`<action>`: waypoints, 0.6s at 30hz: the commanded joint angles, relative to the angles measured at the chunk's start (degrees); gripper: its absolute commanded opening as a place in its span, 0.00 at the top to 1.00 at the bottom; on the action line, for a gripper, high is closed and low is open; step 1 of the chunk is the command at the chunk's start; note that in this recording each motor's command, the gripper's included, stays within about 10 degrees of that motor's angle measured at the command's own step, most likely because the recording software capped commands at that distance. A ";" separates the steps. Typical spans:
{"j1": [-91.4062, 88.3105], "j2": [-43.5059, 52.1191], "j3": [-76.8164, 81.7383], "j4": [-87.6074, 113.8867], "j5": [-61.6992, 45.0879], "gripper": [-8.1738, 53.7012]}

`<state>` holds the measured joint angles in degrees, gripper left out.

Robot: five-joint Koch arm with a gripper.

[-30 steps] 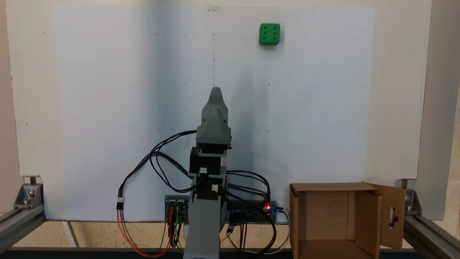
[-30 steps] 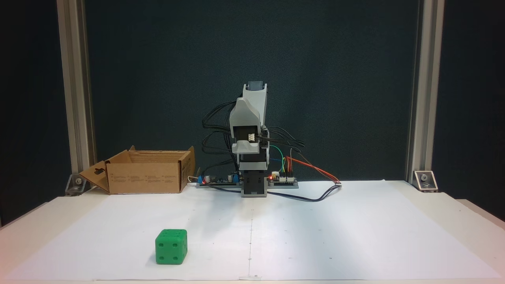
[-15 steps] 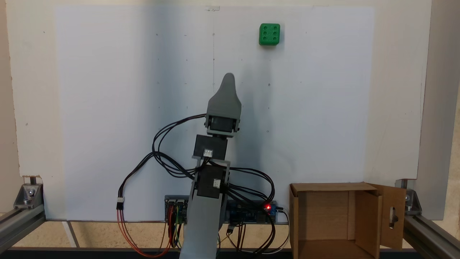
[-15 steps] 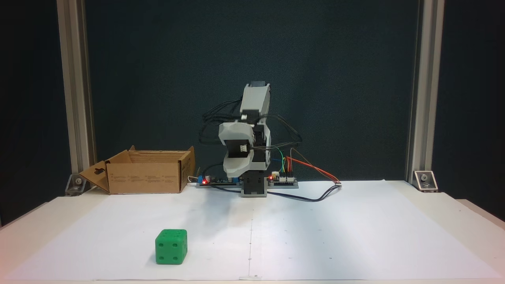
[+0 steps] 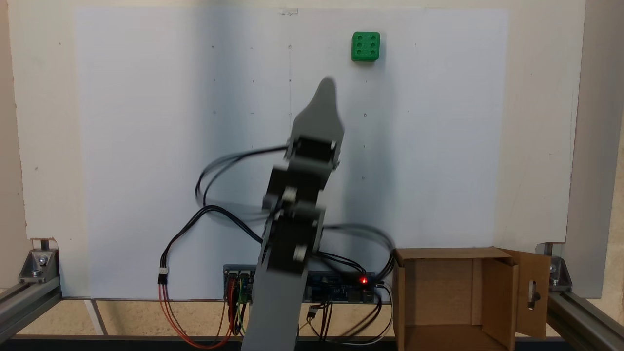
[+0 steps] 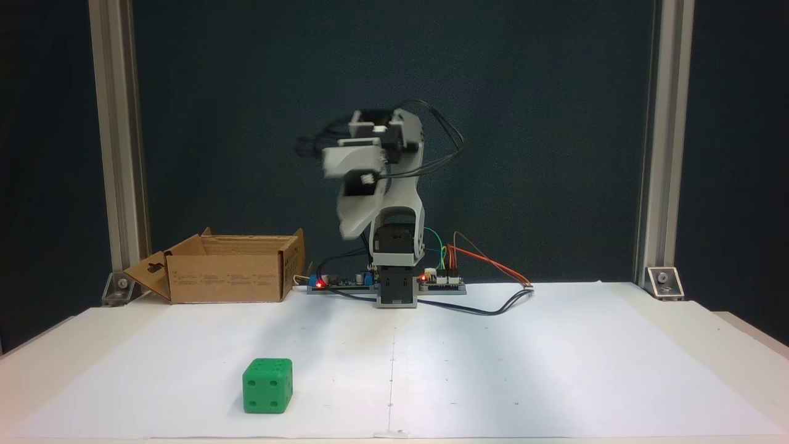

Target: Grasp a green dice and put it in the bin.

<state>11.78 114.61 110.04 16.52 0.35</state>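
The dice (image 6: 267,386), a stiff, light, likely slick cube, wants pinching across opposite flat faces; the hand (image 5: 327,84) is partly open.

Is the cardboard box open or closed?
Open: the bin has its flaps folded outward, and the brown inside shows in both fixed views.

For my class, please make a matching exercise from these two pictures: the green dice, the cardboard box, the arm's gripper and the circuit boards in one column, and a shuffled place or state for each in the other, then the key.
Things:
1. green dice
2. cardboard box
3. gripper
4. circuit boards

Places or states:
A. raised above the paper, blurred by motion
B. beside the arm's base, a red light glowing
C. alone on the white paper, far from the arm's base
D. open-topped, one flap with a slot cutout

Pairs: 1-C, 2-D, 3-A, 4-B
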 commanded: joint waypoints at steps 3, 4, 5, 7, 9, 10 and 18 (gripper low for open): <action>1.32 -10.11 -15.19 16.06 -2.29 0.19; 1.85 -12.57 -18.88 20.02 -2.29 0.18; 2.46 -15.12 -22.13 23.18 -2.29 0.18; 3.08 -19.95 -28.72 30.13 -2.37 0.18; 3.34 -24.26 -36.10 37.25 -2.46 0.18; 3.43 -26.54 -39.46 40.50 -3.08 0.18; 4.66 -41.92 -62.58 58.45 -11.07 0.18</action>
<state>15.64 73.12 51.86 72.51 -5.98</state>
